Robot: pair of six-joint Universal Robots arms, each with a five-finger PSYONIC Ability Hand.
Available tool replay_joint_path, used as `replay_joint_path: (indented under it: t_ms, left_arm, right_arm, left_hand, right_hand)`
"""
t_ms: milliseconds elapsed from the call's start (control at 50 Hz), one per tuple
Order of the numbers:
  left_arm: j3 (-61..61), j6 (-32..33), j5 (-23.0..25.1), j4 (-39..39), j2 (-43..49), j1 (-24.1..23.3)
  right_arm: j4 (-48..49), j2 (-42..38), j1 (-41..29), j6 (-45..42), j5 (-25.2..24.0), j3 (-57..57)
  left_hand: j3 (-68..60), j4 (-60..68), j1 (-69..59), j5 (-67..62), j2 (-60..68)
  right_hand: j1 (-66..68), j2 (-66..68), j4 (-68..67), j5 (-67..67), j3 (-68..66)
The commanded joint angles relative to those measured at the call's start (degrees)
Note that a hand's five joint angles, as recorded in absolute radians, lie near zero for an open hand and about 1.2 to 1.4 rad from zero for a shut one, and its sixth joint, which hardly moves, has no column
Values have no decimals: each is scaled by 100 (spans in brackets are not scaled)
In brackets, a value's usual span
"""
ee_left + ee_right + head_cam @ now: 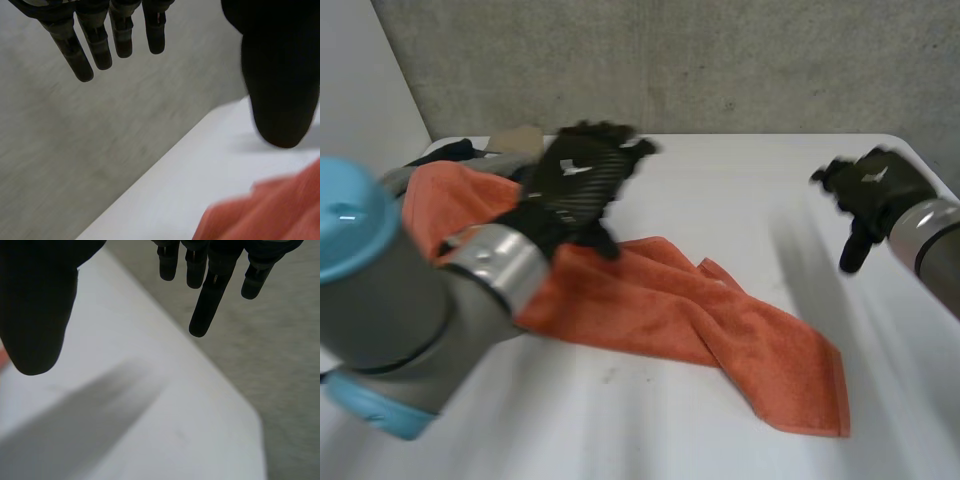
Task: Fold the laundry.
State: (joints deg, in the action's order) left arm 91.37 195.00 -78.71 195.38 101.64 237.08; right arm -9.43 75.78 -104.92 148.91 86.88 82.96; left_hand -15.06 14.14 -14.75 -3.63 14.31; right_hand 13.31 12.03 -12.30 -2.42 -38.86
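Observation:
An orange towel (700, 320) lies crumpled across the white table (740, 190), running from the back left to the front right. My left hand (578, 175) hovers above the towel's left part, fingers (95, 40) straight and spread, thumb (280, 75) apart, holding nothing. An edge of the orange towel (265, 210) lies below that thumb. My right hand (868, 190) is raised over the table's right side, away from the towel, with fingers (210, 295) relaxed and thumb (37, 305) apart, empty.
More laundry, dark and beige pieces (505, 145), is piled at the table's back left behind the towel. A grey concrete wall (700, 60) stands behind the table. The table's far edge (165, 160) runs close beyond my left hand.

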Motion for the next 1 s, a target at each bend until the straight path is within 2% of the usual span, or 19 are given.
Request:
replay_joint_path:
  t_ms: [20,120,180,260,380,440,480,520,540,560,640,800,880,1000]
  left_arm:
    - [1119,765,83,-166,-408,1619]
    - [1252,1233,241,-369,-241,2263]
    - [1235,1522,565,-387,126,2517]
    - [1138,1812,839,-395,557,2658]
    - [1006,2296,848,-352,954,2712]
    - [988,2612,796,-343,1086,2685]
    - [980,2788,743,-343,1104,2668]
    - [971,2841,708,-343,1104,2650]
    - [953,2833,673,-343,1095,2624]
    - [953,2824,655,-343,1095,2606]
    - [944,2789,629,-325,999,2378]
    - [909,2508,383,-308,77,1579]
    - [681,1876,268,-308,-477,1139]
    - [154,400,303,-316,-996,664]
  right_arm:
    - [-569,68,-441,-336,-259,764]
    - [150,51,-748,-152,-303,1564]
    - [915,24,-933,129,-268,2039]
    - [1487,16,-1030,551,-251,2373]
    - [1638,-195,-1258,1079,-251,2461]
    - [1673,-327,-1258,1088,-259,2418]
    - [1734,-397,-1241,1088,-250,2409]
    - [1857,-476,-1197,1088,-233,2409]
    - [1892,-494,-1188,1088,-233,2409]
    - [1936,-503,-1162,1088,-233,2409]
    - [1963,-503,-1136,1062,-250,2374]
    - [1814,-214,-899,913,-233,2189]
    - [1506,533,-477,448,-233,2093]
    - [1339,1499,165,25,-347,1742]
  left_hand:
    - [64,28,33,-79,10]
    - [-104,196,-135,-247,179]
    - [-338,430,-369,-481,412]
    - [-1076,1168,-1107,-1219,1150]
    - [-1836,1928,-1867,-1979,1910]
    - [-2759,2851,-2790,-2902,2834]
    - [-4053,4144,-4083,-4195,4127]
    - [-4726,4818,-4757,-4869,4801]
    - [-5730,5821,-5760,-5872,5804]
    - [-6206,6297,-6237,-6348,6280]
    - [-6494,6586,-6525,-6637,6569]
    - [-6494,6586,-6525,-6637,6569]
    - [-6494,6586,-6525,-6637,6569]
    - [-6494,6586,-6525,-6637,6569]
  right_hand:
    - [-331,-203,230,242,2886]
    - [-331,-203,230,242,2886]
    - [-331,-203,230,242,2886]
    - [47,176,-148,-137,2508]
    - [383,512,-485,-473,2171]
    - [651,780,-753,-741,1903]
    - [954,1082,-1055,-1043,1601]
    - [2112,2241,-2213,-2202,443]
    - [2632,2761,-2734,-2722,-78]
    - [3937,4065,-4038,-4026,-1382]
    - [6663,6791,-6764,-6752,-4108]
    - [6669,6797,-6770,-6758,-4114]
    - [6669,6797,-6770,-6758,-4114]
    - [6669,6797,-6770,-6758,-4114]
